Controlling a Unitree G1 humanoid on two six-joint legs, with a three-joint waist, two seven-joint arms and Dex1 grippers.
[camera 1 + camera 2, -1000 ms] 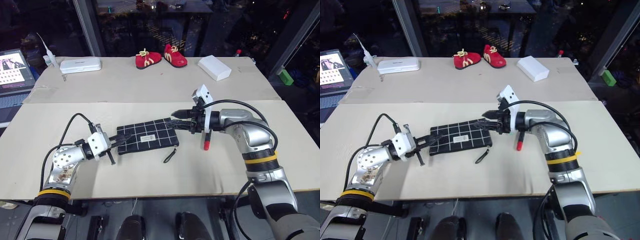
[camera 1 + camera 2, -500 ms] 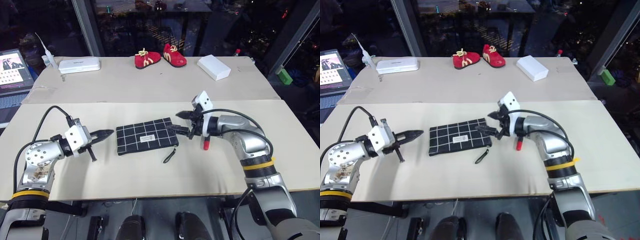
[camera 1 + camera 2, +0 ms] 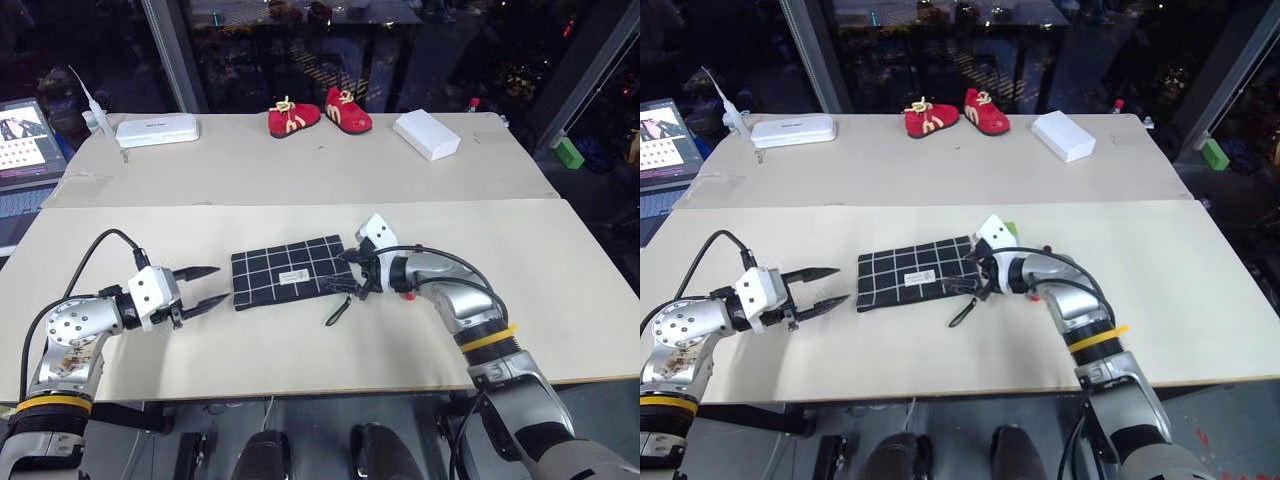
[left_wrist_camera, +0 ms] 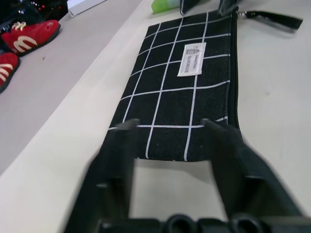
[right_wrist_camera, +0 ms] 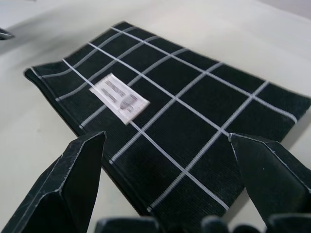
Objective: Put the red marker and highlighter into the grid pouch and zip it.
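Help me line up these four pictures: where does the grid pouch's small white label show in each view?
Left eye: label at the middle of the grid pouch.
Right eye: label, same spot.
Left wrist: label in the upper half.
Right wrist: label left of centre.
Shared landmark: the white grid lines.

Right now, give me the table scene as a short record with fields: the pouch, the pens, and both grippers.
pouch: grid pouch lies flat on the table, white label up, pull strap trailing off its right end
left gripper: open, just off the pouch's left end, not touching
right gripper: open, low at the pouch's right end, holding nothing
highlighter: green tip peeking from behind the right wrist
red marker: red end visible under the right forearm
background: red shoes, two white boxes
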